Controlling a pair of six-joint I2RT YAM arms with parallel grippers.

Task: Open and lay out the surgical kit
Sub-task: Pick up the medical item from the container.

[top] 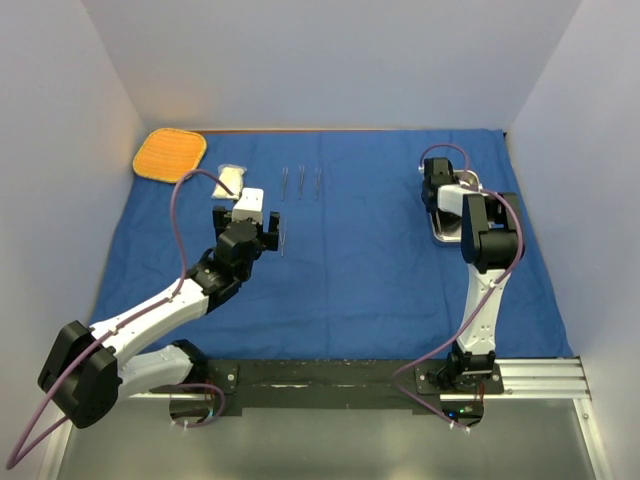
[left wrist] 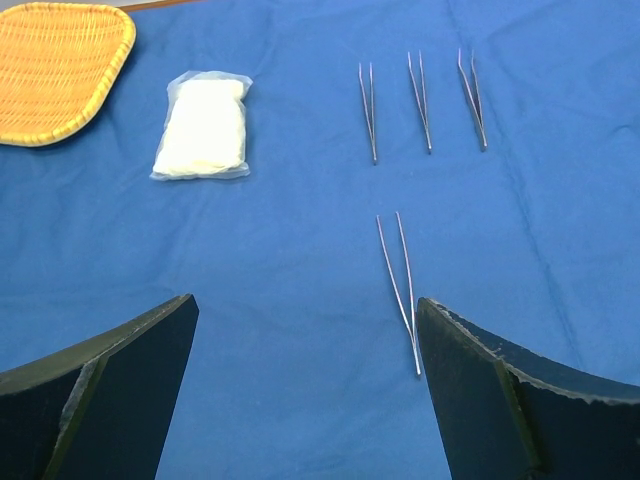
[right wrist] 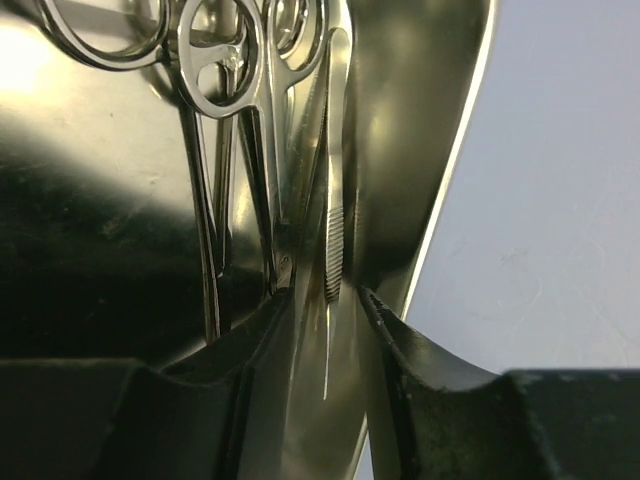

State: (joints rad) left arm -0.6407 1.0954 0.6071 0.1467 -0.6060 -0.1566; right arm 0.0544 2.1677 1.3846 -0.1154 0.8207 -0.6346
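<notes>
cloth: blue cloth wrap point(top: 360, 270) spread flat, covers most of the table.
L claw: left gripper point(left wrist: 305, 302) spread wide, nothing in it, well above the cloth.
lone forceps: lone forceps point(left wrist: 412, 335) flat on cloth, joined end toward the L claw's right-side finger point(left wrist: 520, 400) and just beside it, tips pointing away.
row: row of three forceps point(left wrist: 420, 88) farther back, side by side, roughly parallel, apart from each other.
gauze: gauze pack point(left wrist: 203, 127) in clear wrapper, flat on cloth, left of the row.
mat: orange mat point(left wrist: 55, 70) at far-left corner, near the gauze, not touching.
tray: steel tray point(right wrist: 90, 200) on cloth at far right, well apart from the laid-out items.
R claw: right gripper point(right wrist: 325, 300) down inside the tray, fingers narrowed with tray forceps point(right wrist: 336, 220) between them; view too tight to tell if pads actually pinch it.
tray contents: scissors point(right wrist: 262, 170), ring handles away from the cam, just left of the tray forceps; more ringed instr. beside them, exact count unclear.
tray forceps pos.: near the tray's side wall.
</notes>
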